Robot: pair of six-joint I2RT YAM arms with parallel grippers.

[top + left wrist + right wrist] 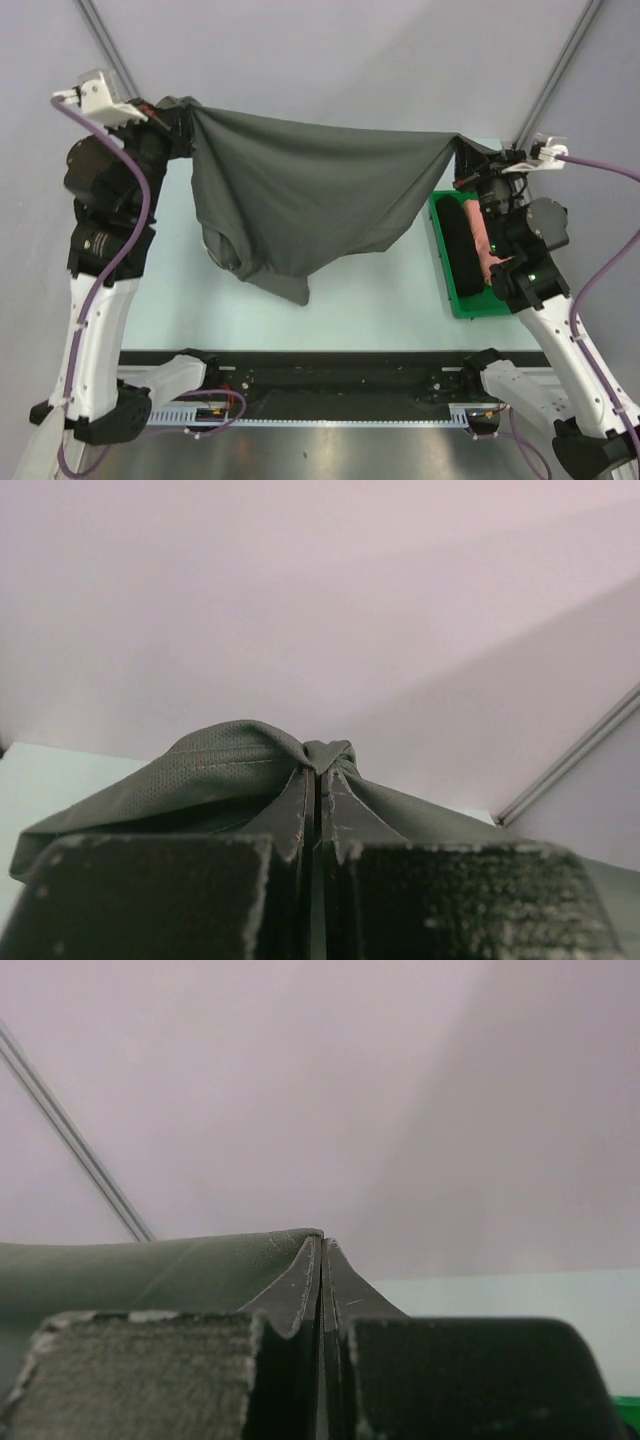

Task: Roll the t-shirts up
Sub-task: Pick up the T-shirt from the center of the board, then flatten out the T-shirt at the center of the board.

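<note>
A dark charcoal-grey t-shirt (300,195) hangs stretched in the air between my two grippers, its lower part sagging toward the table. My left gripper (180,122) is shut on its left top corner; in the left wrist view the cloth (225,770) bunches over the closed fingertips (318,780). My right gripper (465,152) is shut on the right top corner, where the cloth (150,1270) runs off to the left of the closed tips (322,1250). A black roll (462,240) and a salmon-pink roll (487,250) lie in the green tray (440,262).
The green tray sits at the table's right side, below my right arm. The pale table (380,300) lies under the hanging shirt. Metal frame bars (560,70) rise at the back corners.
</note>
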